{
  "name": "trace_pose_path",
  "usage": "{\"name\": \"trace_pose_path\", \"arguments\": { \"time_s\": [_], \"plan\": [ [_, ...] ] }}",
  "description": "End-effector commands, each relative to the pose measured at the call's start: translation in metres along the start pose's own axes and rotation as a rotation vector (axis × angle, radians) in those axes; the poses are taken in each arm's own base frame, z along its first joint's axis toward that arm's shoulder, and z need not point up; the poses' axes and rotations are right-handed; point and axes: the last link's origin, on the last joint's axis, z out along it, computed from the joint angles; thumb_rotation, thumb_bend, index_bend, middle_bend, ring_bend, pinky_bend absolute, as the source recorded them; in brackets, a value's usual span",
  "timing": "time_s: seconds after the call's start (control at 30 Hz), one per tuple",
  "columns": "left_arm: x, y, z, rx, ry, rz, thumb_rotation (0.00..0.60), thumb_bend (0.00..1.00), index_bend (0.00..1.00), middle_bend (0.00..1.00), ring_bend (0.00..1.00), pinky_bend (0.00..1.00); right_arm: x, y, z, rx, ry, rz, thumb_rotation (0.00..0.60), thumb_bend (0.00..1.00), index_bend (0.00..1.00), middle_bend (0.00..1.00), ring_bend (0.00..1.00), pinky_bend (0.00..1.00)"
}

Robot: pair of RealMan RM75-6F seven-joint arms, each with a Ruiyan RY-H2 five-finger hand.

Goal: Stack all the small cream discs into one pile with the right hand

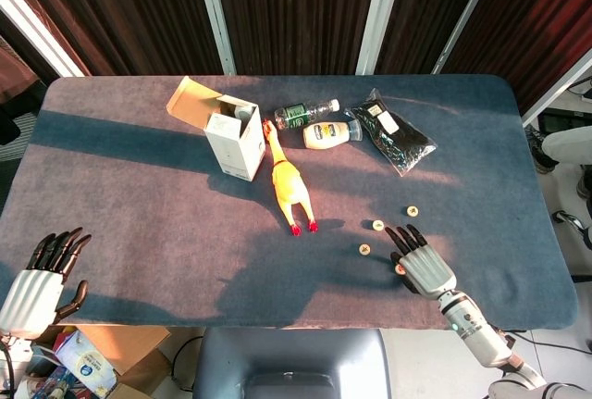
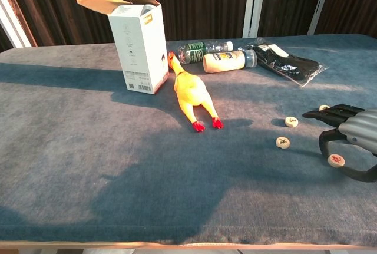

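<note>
Five small cream discs lay scattered on the blue-grey table point(image 1: 139, 195), none stacked. Taking the rubber chicken point(image 1: 289, 186) as the marker: one disc point(image 1: 377, 225) lay just to the right of its red feet, another point(image 1: 364, 250) a little nearer the table's front edge, a third point(image 1: 412, 211) further right again. A fourth disc point(image 2: 336, 160) sat beneath the right hand point(image 1: 419, 259), whose dark fingers point(image 2: 330, 114) were spread above it and curved down, closing on it between thumb and finger.

Left of the chicken's head stood a white carton point(image 1: 234, 141) with its top flap open; what was inside could not be made out. Behind the chicken lay a green-labelled bottle point(image 1: 306, 113), a cream-coloured bottle point(image 1: 331, 134) and a black packet point(image 1: 394, 134).

The left hand point(image 1: 44, 277) hung off the near left corner, fingers apart, holding nothing.
</note>
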Motion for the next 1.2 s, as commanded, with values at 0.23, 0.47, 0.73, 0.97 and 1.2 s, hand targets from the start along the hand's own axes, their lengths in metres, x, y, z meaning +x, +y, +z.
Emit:
{"name": "trace_pose_path", "arguments": {
  "time_s": [0.23,0.47,0.73,0.97,1.2],
  "plan": [
    [0.000,0.000,0.000,0.000,0.002,0.001,0.600,0.53,0.00,0.00,0.00,0.05,0.011,0.007,-0.002,-0.036,0.052,0.026,0.600,0.50,0.60,0.00,0.00,0.00],
    [0.000,0.000,-0.001,0.000,0.004,0.002,0.600,0.53,0.00,0.00,0.00,0.05,0.019,0.034,0.000,-0.124,0.064,0.042,0.600,0.50,0.61,0.00,0.00,0.00],
    [-0.001,0.001,0.000,-0.001,0.000,0.008,0.600,0.53,0.00,0.00,0.00,0.05,0.015,0.051,0.003,-0.184,0.034,0.017,0.600,0.50,0.61,0.00,0.00,0.00],
    [-0.002,0.001,0.001,0.002,-0.002,0.008,0.600,0.53,0.00,0.00,0.00,0.05,0.008,0.055,0.005,-0.203,0.010,0.007,0.600,0.50,0.60,0.00,0.00,0.00],
    [-0.002,0.001,0.001,0.004,-0.003,0.006,0.600,0.53,0.00,0.00,0.00,0.05,0.005,0.055,0.009,-0.204,0.005,0.006,0.600,0.50,0.60,0.00,0.00,0.00]
  ]
}}
